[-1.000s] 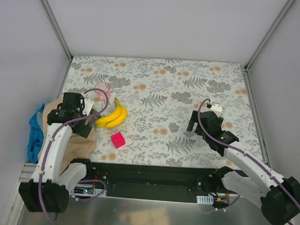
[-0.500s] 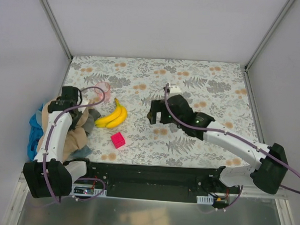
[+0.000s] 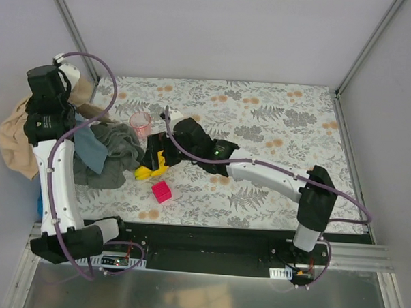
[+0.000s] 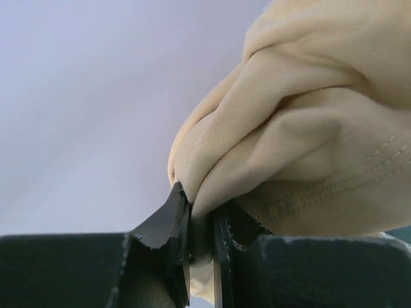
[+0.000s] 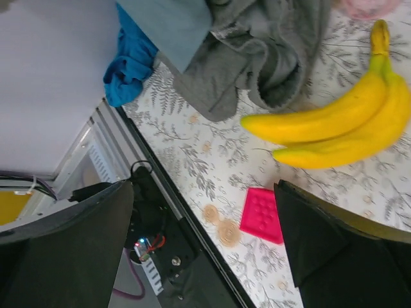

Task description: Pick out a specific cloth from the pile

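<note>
Left wrist shows my left fingers [image 4: 172, 221] clenched on the tan cloth [image 4: 289, 128]; right fingers [image 5: 70, 244] spread over bananas [image 5: 334, 122], grey-green cloth [image 3: 116, 149] on worktop [image 3: 262, 115].

So the left gripper [image 4: 200, 223] has its jaws pinched tight on a bunched fold of tan cloth [image 4: 308, 128]. The cloth bulges up-right of the gripper, with plain pale wall [image 4: 83, 96] up-left.

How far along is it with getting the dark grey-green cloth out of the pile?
Done: the left fingers pinch the tan cloth, held up off the table, so the grey-green cloth lies uncovered. In hand: the right fingers hang open beside the bananas. Left: gripping the grey-green cloth and pulling it clear.
</note>
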